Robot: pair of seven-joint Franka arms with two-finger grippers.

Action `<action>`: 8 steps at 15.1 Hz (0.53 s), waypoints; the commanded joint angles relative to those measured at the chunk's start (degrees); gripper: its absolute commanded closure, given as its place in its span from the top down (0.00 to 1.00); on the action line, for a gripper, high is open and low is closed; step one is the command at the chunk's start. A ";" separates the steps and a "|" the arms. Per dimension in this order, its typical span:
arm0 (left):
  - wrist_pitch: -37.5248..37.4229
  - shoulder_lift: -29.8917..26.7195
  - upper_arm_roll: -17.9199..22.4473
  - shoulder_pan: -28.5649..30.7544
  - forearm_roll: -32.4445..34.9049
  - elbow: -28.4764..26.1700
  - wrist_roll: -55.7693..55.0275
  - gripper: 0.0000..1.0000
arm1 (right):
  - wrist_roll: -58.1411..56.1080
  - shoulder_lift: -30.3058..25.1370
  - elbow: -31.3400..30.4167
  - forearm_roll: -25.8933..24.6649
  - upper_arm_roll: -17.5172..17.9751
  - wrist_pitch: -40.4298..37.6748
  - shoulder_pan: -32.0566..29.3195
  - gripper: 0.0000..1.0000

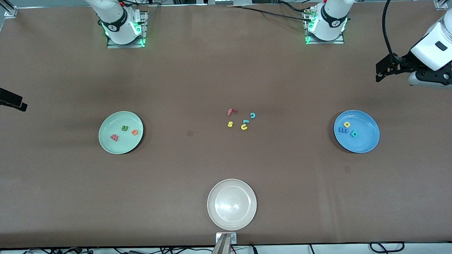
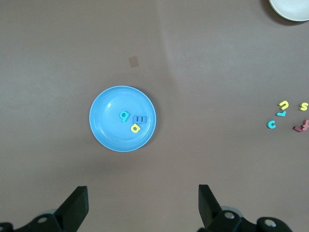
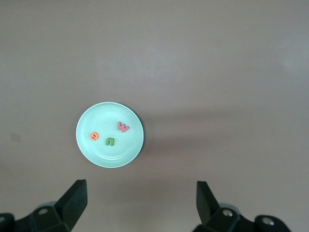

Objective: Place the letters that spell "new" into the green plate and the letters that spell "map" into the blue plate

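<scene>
The green plate [image 1: 122,146] lies toward the right arm's end of the table. It holds the dark green n [image 1: 124,128], the orange e [image 1: 135,132] and the salmon-red w [image 1: 114,137]. The blue plate [image 1: 366,141] lies toward the left arm's end with the yellow a [image 1: 347,124], blue m [image 1: 342,130] and teal p [image 1: 353,133] in it. My left gripper [image 2: 143,200] hangs open and empty over bare table beside the blue plate [image 2: 108,133]. My right gripper [image 3: 141,198] hangs open and empty over bare table beside the green plate [image 3: 104,115].
An empty cream-white plate [image 1: 231,204] sits at the table edge nearest the front camera. Loose letters lie mid-table: a red f [image 1: 231,111], a teal c [image 1: 252,115], a yellow s [image 1: 230,124], a yellow u [image 1: 244,127] and another small teal letter [image 1: 245,121].
</scene>
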 commanded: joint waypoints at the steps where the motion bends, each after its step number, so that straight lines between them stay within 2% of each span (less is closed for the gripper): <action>1: -1.43 0.62 0.62 -0.54 -0.78 1.68 1.36 1.00 | -1.47 -8.60 -11.14 -0.97 1.19 5.72 -0.51 1.00; 8: -1.52 0.62 0.62 -0.28 -0.78 1.59 1.36 1.00 | -2.00 -9.05 -11.59 -1.06 1.19 5.11 -0.51 1.00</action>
